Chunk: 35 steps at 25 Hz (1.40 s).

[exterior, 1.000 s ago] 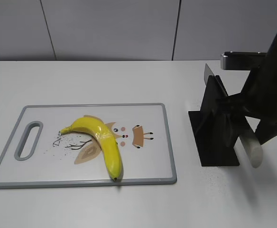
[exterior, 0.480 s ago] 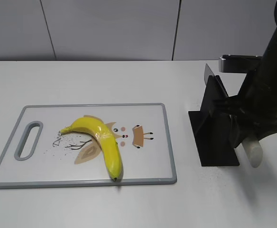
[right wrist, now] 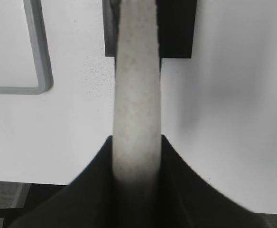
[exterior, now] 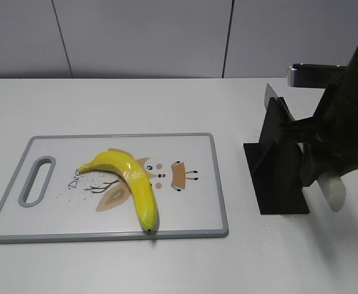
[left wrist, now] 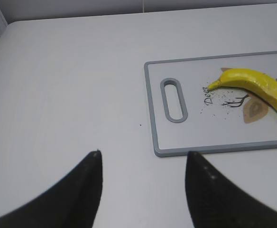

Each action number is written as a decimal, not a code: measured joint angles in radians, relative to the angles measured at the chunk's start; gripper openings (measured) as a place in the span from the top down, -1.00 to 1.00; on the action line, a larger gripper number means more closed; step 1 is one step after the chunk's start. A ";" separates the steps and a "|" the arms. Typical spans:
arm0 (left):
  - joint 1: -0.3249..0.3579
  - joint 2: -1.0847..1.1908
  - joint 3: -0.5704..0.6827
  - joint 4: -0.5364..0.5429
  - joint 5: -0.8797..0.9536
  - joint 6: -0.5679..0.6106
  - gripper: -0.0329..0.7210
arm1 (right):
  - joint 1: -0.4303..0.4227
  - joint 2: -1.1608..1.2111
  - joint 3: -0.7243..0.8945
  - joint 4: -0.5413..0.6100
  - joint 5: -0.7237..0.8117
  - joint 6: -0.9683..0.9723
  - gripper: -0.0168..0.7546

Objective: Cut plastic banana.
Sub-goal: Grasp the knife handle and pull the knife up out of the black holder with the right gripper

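Note:
The plastic banana point(exterior: 135, 182) is curved, bright yellow, and lies on the white cutting board point(exterior: 194, 211) with its dark tip at the front rim. It also shows in the left wrist view point(left wrist: 264, 86). My right gripper point(exterior: 319, 174) is shut on the white handle point(exterior: 332, 191) of a knife whose blade point(exterior: 270, 93) sits in a black stand point(exterior: 277, 168). In the right wrist view the handle point(right wrist: 136, 85) runs between the fingers point(right wrist: 136, 145). My left gripper point(left wrist: 143, 154) is open and empty over bare table, left of the board's handle slot point(left wrist: 174, 100).
The board has a grey rim point(left wrist: 214, 148) and a printed deer picture point(exterior: 179, 174). The black stand rests on the white table, right of the board. A grey wall runs behind the table.
My right gripper has closed on the white knife handle by the stand. The banana and the board have not moved.

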 joint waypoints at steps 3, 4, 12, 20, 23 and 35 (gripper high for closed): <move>0.000 0.000 0.000 0.000 0.000 0.000 -0.51 | 0.000 -0.042 -0.005 -0.007 0.005 0.004 0.54; 0.000 0.000 0.000 0.000 0.000 0.000 -0.51 | 0.000 -0.054 -0.009 -0.008 0.005 0.006 0.54; 0.000 0.000 0.000 0.000 0.000 0.000 -0.51 | 0.000 -0.111 -0.097 -0.026 0.036 0.008 0.54; 0.000 0.000 0.000 0.001 0.000 0.000 -0.51 | 0.000 -0.115 -0.211 -0.053 0.085 -0.006 0.54; 0.000 0.000 0.000 0.001 0.000 0.000 -0.51 | 0.000 -0.115 -0.227 -0.057 0.095 -0.094 0.54; 0.000 0.145 -0.037 0.002 -0.082 0.008 -0.56 | 0.000 0.037 -0.374 -0.058 0.127 -0.601 0.54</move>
